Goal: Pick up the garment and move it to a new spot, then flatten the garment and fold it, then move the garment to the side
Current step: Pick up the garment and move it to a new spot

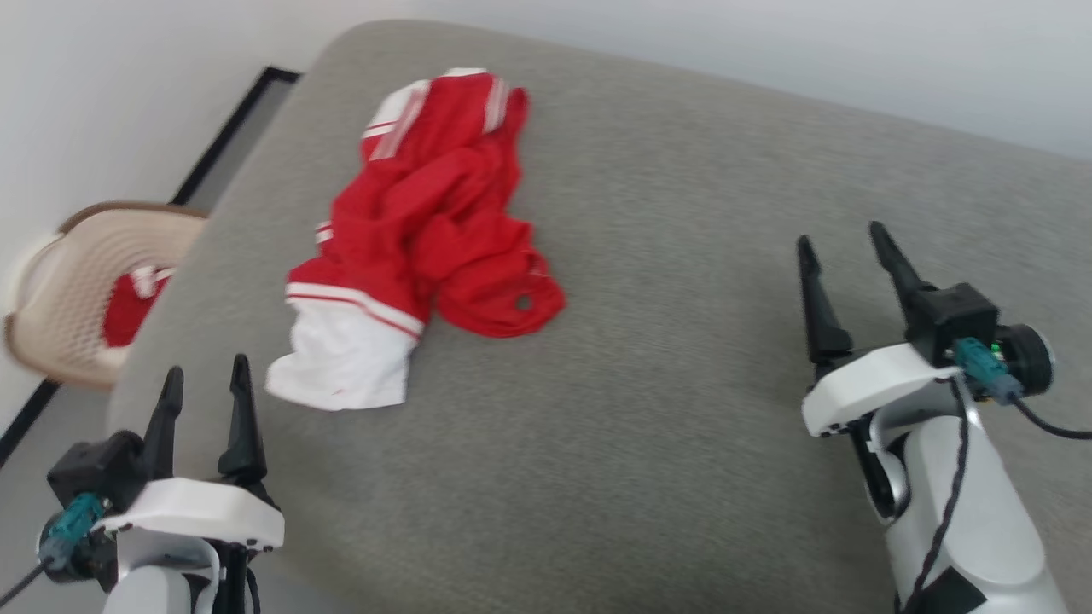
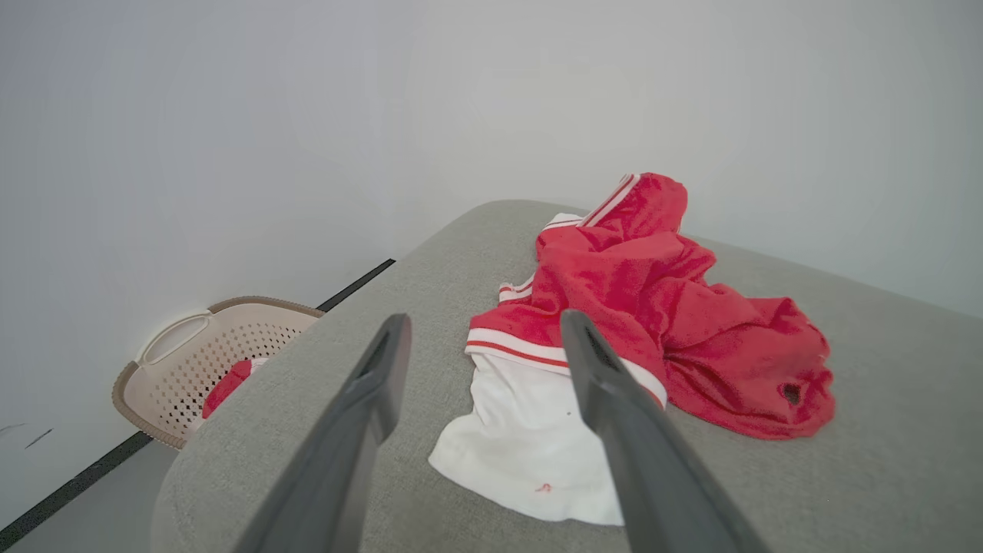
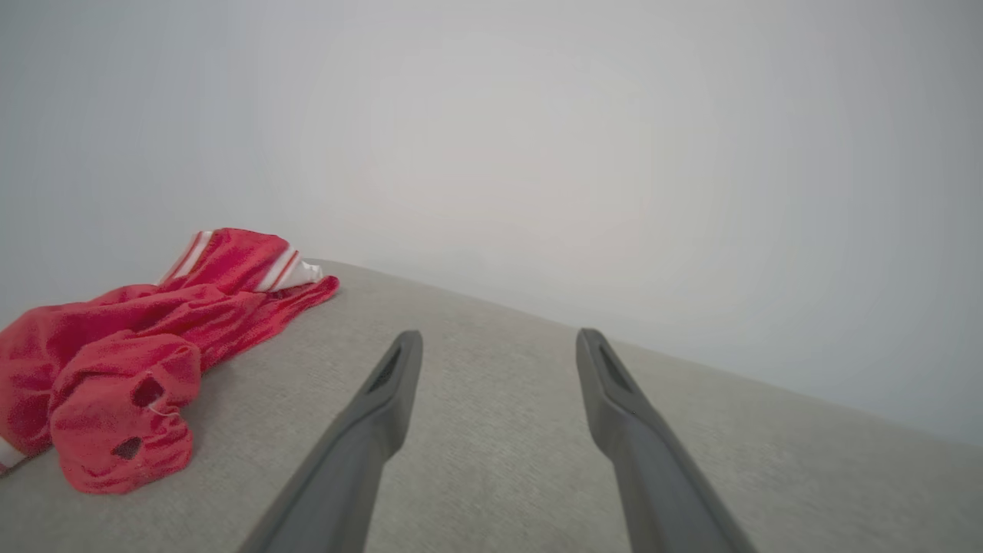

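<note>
Item: the garment (image 1: 426,230), crumpled at the far left of the grey cushion (image 1: 682,384), untouched; our left gripper (image 1: 207,365) and right gripper (image 1: 840,234) both spread wide and empty; risk, we judge: a pinch on one bunched layer lifts it tangled, hampering flattening.

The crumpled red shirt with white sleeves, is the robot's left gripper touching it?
Apart. The head view shows a strip of grey fabric surface between the left gripper and the crumpled red shirt.
</note>
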### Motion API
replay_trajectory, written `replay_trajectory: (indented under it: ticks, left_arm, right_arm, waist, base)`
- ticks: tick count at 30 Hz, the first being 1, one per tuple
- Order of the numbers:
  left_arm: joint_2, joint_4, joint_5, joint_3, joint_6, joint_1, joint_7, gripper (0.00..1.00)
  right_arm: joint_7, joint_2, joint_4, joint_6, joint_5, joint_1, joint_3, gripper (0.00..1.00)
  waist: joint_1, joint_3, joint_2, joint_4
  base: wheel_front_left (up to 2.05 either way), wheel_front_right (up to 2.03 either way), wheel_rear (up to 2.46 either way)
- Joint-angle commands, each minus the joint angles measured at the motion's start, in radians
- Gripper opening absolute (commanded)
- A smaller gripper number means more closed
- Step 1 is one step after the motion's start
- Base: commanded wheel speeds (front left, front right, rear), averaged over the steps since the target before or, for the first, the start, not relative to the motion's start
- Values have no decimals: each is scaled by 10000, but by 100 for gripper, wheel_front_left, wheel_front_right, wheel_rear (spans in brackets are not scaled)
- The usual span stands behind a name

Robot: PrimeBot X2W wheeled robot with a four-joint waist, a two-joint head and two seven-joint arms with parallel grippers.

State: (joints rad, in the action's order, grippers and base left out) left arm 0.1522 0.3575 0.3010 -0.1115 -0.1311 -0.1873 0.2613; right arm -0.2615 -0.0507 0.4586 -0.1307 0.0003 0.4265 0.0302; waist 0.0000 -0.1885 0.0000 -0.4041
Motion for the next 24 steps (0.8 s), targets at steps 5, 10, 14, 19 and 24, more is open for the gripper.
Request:
replay_trajectory:
  ticks: [5,10,14,19,24]
  left_arm:
    - [-442,-200,-95,-389,8,460,49,100]
    - [-557,-312,-80,-482,8,623,49,100]
    - [-475,-348,-26,-425,8,577,50,100]
    - [284,-379,72,152,8,-109,50,100]
    - [1748,-254,595,996,8,-1308,50,100]
  right_arm:
    - [-50,-10,434,1,401,309,-827,100]
    - [-50,-16,577,0,576,396,-1172,100]
    - [-50,-20,605,0,753,574,-1432,100]
    - [-51,-18,442,0,985,839,-1724,100]
    - [-51,-14,135,0,1188,881,-1698,100]
  waist:
    - [0,43,0,-1239]
    - [0,10,0,-1327]
    - [0,-139,0,-1002]
    - [0,-671,0,80]
    - [0,-1386,0,1436]
  base:
    - [0,0,0]
    - [0,0,0]
    - [0,0,0]
    - [0,0,0]
    - [0,0,0]
